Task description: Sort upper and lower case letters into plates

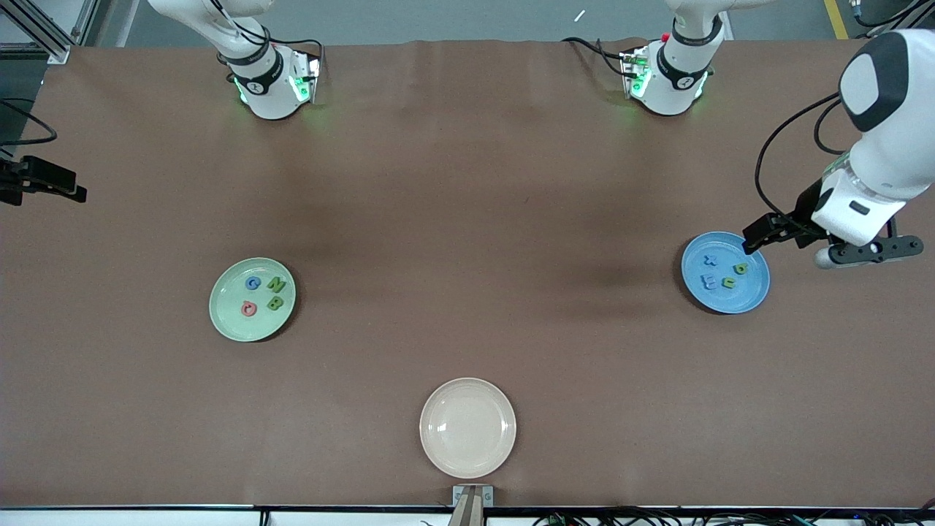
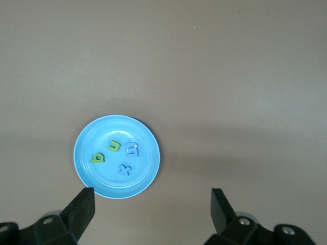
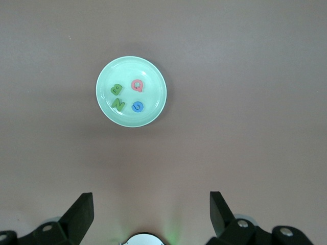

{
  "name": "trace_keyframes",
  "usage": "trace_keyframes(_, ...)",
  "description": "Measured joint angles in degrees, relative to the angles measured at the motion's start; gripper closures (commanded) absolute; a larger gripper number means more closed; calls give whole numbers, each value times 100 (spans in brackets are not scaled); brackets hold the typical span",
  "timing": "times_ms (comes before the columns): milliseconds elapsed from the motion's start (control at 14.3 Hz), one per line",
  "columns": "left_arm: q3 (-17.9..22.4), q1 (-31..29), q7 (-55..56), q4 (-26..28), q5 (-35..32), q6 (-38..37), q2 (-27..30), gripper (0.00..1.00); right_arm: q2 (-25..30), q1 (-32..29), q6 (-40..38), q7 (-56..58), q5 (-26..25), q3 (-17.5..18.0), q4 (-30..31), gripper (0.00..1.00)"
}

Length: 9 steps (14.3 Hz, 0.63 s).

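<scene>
brown table [image 1: 467,219] carries three plates [image 1: 252,299]; left end effector [image 2: 150,204] and right end effector [image 3: 150,206] hang wide open, empty.

A brown table [image 1: 467,183] fills the view under even light; grey floor [image 1: 438,18] at twelve o'clock, perhaps aluminium framing [image 1: 44,29] at ten.

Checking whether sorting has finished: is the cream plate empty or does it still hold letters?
Empty. The cream plate shows only its bare surface in the front view, with no letters on it.
</scene>
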State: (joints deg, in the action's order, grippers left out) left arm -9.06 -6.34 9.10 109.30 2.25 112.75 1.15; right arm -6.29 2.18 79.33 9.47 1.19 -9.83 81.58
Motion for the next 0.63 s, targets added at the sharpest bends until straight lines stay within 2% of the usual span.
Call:
trace_keyframes(140,10,-5,-12,-277,0,-404,97,0,3,30,1,0,0,5,76,0)
trace_keyframes(350,30,-66,-77,-1040,0,-1232,106,0,7,73,1,0,0,11,106,0)
trace_keyframes(631,42,-198,-519,-1549,0,-1705,102,0,20,-8,1,1,-4,44,144,0)
